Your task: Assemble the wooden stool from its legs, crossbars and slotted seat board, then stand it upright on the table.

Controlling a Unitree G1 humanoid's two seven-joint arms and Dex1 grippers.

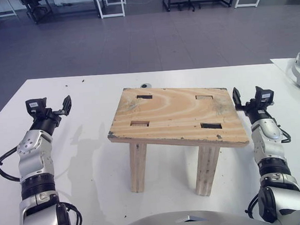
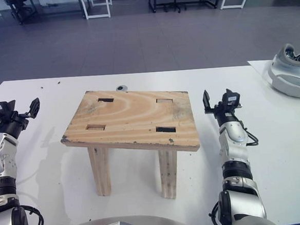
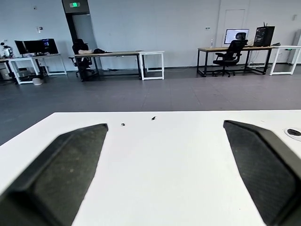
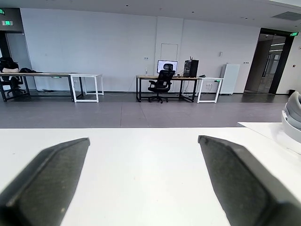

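— Left eye view first: where do we have the wooden stool (image 1: 177, 122)?
— At the centre of the frame, upright on the white counter (image 1: 92, 163). Its slotted seat board (image 1: 173, 111) is on top, with two front legs (image 1: 138, 167) showing below. We cannot tell what lies under the board behind them. Two slots look dark and two look filled, so we cannot say every joint is seated.
— And our arms?
— The left gripper (image 1: 52, 110) sits at centre left, apart from the stool. The right gripper (image 1: 249, 100) is at centre right, near the board's edge. Neither touches the wood.
— How would it handle?
— We judge it stiff solid wood, fairly heavy for our jaws, with a rough grain that should not slip. We would take the board by its two short edges, one arm on each. Lifting by the board alone might pull it off loose legs.
— Right eye view?
— It's the same scene. A white headset (image 2: 290, 73) lies at upper right, well apart, and a small round disc (image 2: 121, 87) sits just behind the board. We judge that neither blocks a reach.
— Left wrist view?
— Our jaws gape wide over the counter, holding nothing. An office chair (image 3: 231, 52) stands across the room.
— Right wrist view?
— These jaws are likewise spread wide and hold nothing. The headset edges in.
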